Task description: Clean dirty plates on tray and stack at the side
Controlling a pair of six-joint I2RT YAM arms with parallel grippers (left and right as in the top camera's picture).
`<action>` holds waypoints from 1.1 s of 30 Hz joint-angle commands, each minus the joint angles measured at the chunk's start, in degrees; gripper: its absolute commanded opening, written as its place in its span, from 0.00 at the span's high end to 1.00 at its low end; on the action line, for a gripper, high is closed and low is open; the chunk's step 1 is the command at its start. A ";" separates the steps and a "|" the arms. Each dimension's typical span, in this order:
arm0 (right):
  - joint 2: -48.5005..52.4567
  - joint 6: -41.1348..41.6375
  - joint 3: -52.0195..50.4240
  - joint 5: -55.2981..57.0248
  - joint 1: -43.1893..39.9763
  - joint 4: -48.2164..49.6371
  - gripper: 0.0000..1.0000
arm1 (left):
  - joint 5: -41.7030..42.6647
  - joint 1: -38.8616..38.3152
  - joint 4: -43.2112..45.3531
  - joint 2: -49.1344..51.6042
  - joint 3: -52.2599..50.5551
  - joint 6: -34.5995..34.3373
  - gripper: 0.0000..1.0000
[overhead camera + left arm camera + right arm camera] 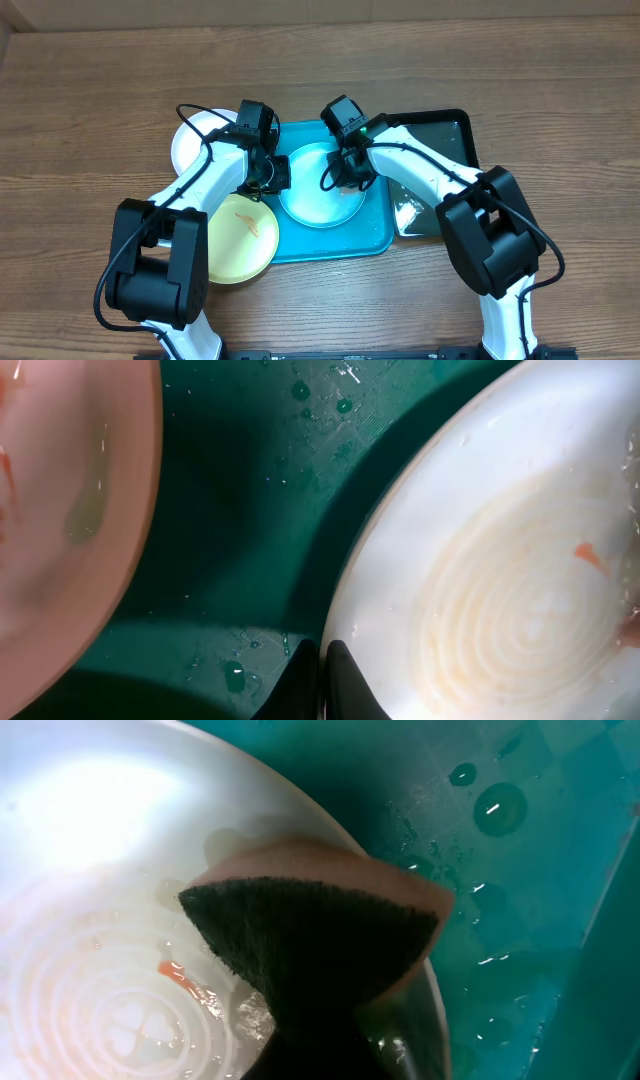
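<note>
Your mint-blue plate (320, 200) lies flat on the turquoise tray (372, 238), which sits mid-table (80, 100), a little toward the robot's edge. The left gripper (322, 655) is nearly closed, and its fingers look pinched on that plate's left rim to steady it. The right gripper (350, 178) is clamped on a sponge (320, 935), dark scouring face up on the plate's right side. An orange smear (172, 970) lies beside it among the ridged rings, so I judge this plate only part cleaned.

Expect the plate to be light, stiff and thin. It is wet, and the tray is beaded with water, so it will likely slide or spin under a hard wipe. Take it by the rim only, where the shallow lip gives the fingers purchase.

The yellow plate (240, 240) overhangs the tray's corner nearest the table's left edge. The white plate (188, 140) rests on the table past the tray's far left corner.
</note>
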 commanded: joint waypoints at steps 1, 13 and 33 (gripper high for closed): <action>3.52 0.55 -2.10 -7.26 0.24 0.87 0.96 | -0.15 -0.02 -0.20 1.09 1.03 0.87 0.96; 3.72 0.50 -2.10 -23.78 1.79 2.67 0.96 | 0.00 -0.02 -0.17 1.09 1.03 0.87 0.96; -1.51 -7.74 8.33 -23.39 -4.85 -8.00 0.96 | 0.04 -0.02 -0.17 1.09 1.03 0.87 0.96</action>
